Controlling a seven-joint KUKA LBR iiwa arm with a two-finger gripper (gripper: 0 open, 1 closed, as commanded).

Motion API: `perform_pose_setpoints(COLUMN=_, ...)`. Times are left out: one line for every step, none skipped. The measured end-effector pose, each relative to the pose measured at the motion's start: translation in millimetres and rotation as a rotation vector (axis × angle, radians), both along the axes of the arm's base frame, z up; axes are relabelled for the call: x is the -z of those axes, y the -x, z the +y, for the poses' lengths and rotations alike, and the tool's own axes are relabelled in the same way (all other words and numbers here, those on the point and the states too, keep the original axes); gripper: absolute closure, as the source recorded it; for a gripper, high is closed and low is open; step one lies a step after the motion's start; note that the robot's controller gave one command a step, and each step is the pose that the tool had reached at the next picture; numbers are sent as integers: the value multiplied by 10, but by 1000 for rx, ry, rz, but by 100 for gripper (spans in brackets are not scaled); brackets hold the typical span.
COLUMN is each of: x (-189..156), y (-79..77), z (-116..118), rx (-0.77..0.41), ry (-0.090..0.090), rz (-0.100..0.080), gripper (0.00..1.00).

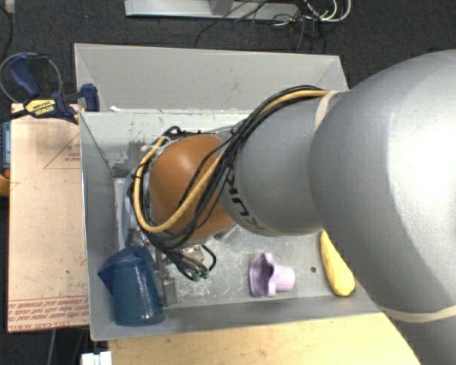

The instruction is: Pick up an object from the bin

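Note:
My gripper (166,274) is low in the bin's front left corner, mostly hidden under the arm's wrist. Right beside it, on its left, a dark blue ribbed plastic cup (132,286) lies on its side, touching or nearly touching the gripper. A small lilac plastic piece with a flared end (270,274) lies on the bin floor to the gripper's right, well apart from it. A yellow banana-shaped thing (336,266) rests further right against the front right corner.
The arm with its orange wrist cover and looped cables spans the bin from the right and hides the middle and back of the floor. The bin's left and front walls stand close around the gripper and the cup.

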State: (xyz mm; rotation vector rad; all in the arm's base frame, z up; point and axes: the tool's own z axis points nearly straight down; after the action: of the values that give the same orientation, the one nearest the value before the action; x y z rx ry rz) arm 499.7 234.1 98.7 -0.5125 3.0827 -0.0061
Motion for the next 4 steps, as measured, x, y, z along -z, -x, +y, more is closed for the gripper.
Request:
perform_pose_setpoints(x=-380, y=60, z=93, rx=-248, ry=-3, rz=10, gripper=0)
perform_pose_setpoints(x=-52, y=87, z=73, rx=-484, ry=-1, rz=-14, gripper=0)
perform_pose_setpoints(x=257, y=-192, z=154, rx=-451, ry=2, rz=-4, gripper=0)
perform_pose_setpoints(x=260, y=-320, z=158, rx=-586, ry=8, rz=-6, gripper=100)
